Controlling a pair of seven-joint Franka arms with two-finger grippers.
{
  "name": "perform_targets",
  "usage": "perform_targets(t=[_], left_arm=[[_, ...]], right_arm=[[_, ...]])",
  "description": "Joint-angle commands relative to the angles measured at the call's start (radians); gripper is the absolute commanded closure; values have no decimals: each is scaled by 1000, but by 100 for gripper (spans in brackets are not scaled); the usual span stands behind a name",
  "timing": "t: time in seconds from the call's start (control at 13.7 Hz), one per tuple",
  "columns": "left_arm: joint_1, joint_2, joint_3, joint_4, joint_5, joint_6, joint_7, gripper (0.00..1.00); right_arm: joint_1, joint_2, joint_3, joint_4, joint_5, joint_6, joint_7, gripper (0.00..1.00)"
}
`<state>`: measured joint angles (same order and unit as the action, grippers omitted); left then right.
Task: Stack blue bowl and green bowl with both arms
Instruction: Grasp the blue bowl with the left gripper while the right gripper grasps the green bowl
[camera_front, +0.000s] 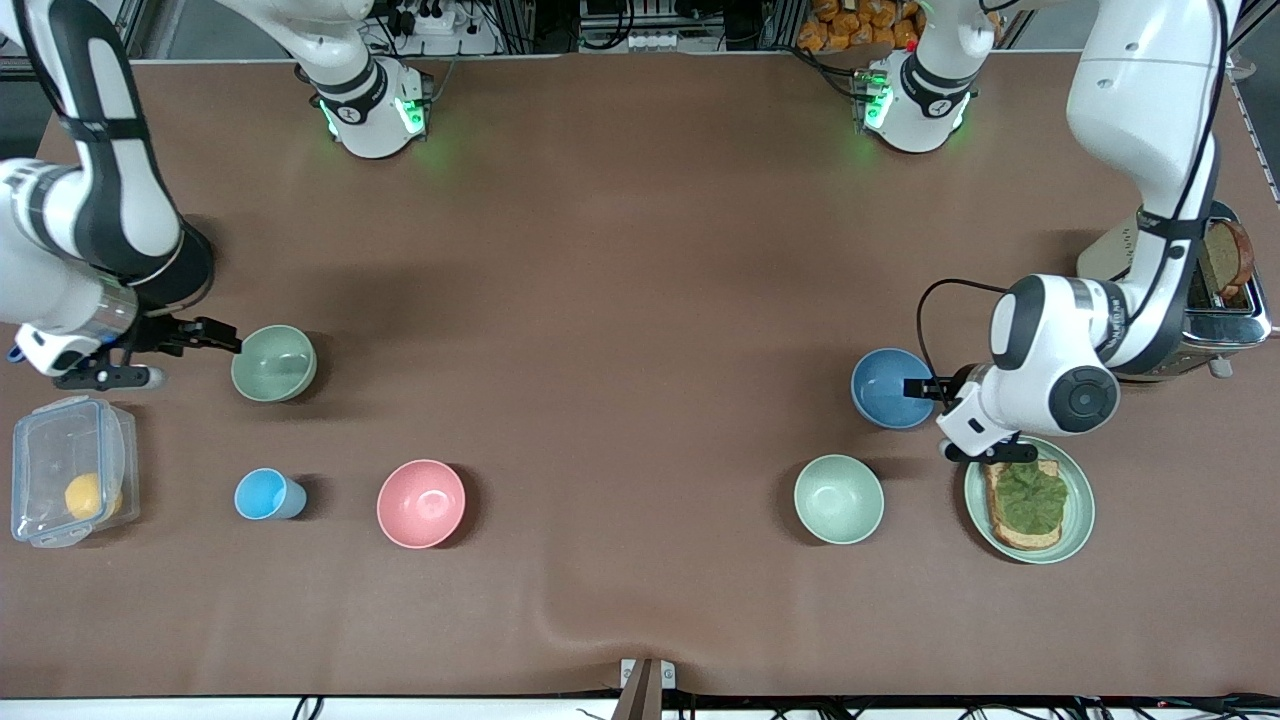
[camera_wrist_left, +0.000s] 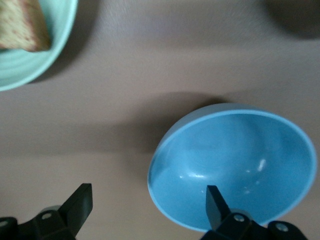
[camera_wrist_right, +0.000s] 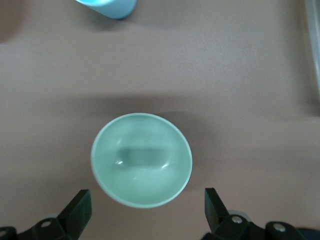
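Observation:
The blue bowl (camera_front: 885, 385) stands upright toward the left arm's end of the table. My left gripper (camera_front: 925, 418) is open at its rim. In the left wrist view the left gripper (camera_wrist_left: 148, 200) has one finger over the inside of the blue bowl (camera_wrist_left: 235, 170) and the other outside it, with the rim between them. The sage-green bowl (camera_front: 273, 363) stands upright toward the right arm's end. My right gripper (camera_front: 195, 360) is open and empty just beside it. In the right wrist view the green bowl (camera_wrist_right: 141, 159) lies just ahead of the right gripper (camera_wrist_right: 146, 207), apart from the fingers.
A paler mint bowl (camera_front: 838, 498) and a green plate (camera_front: 1082, 520) with topped toast lie nearer the front camera than the blue bowl. A toaster (camera_front: 1228, 318) stands by the left arm. A pink bowl (camera_front: 421, 503), a light-blue cup (camera_front: 268, 494) and a clear box (camera_front: 72, 470) holding a yellow fruit lie nearer than the green bowl.

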<state>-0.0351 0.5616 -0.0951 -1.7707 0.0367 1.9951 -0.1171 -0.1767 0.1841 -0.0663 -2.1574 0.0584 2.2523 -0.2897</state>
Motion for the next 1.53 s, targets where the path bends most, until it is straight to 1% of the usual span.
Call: perform_targets(t=[0.0, 0.15, 0.22, 0.29, 0.36, 0.44, 0.51, 0.58, 0.66, 0.73, 0.8, 0.87, 0.95, 1.09, 1.24, 1.31, 1.38, 1.46], left_arm=[[7, 35, 0, -10, 23, 19, -12, 0], [7, 47, 0, -10, 23, 19, -21, 0], [6, 50, 0, -10, 23, 19, -27, 0], [6, 52, 0, -10, 23, 19, -27, 0], [4, 52, 0, -10, 23, 19, -27, 0], [4, 52, 0, -10, 26, 19, -27, 26], [4, 52, 0, -9, 26, 19, -27, 59], [4, 52, 0, -9, 25, 19, -29, 76], [4, 52, 0, -9, 25, 19, -27, 86], [4, 52, 0, -9, 25, 19, -29, 91], [4, 50, 0, -9, 26, 19, -29, 94], [4, 50, 0, -9, 25, 19, -29, 95], [4, 50, 0, -9, 26, 19, -29, 97], [7, 41, 0, -4, 25, 19, -30, 100], [9, 21, 0, 4, 25, 19, -32, 100], [9, 2, 0, 5, 23, 19, -33, 100], [12, -17, -2, 11, 13, 17, -33, 100], [17, -40, -5, 14, 5, 17, -33, 100]], right_arm=[[-26, 27, 13, -54, 20, 100, -40, 1], [-52, 81, 14, -59, 23, 168, -63, 3], [-56, 107, 14, -59, 35, 205, -83, 6], [-60, 126, 14, -59, 56, 231, -109, 12], [-60, 139, 14, -59, 82, 243, -129, 23], [-60, 147, 14, -59, 102, 245, -143, 37], [-58, 149, 14, -61, 119, 245, -146, 52], [-58, 150, 14, -61, 126, 247, -147, 61], [-58, 158, 14, -61, 127, 248, -148, 68], [-60, 163, 14, -61, 127, 251, -148, 76], [-61, 173, 14, -61, 127, 272, -158, 79], [-64, 181, 14, -61, 127, 282, -190, 92], [-76, 184, 16, -59, 129, 283, -207, 100], [-75, 172, 17, -55, 129, 264, -204, 100], [-69, 147, 22, -39, 145, 193, -194, 100], [-61, 138, 22, -16, 193, 150, -189, 100], [-52, 127, 22, 14, 227, 77, -180, 100], [-35, 115, 20, 60, 235, -7, -105, 100]])
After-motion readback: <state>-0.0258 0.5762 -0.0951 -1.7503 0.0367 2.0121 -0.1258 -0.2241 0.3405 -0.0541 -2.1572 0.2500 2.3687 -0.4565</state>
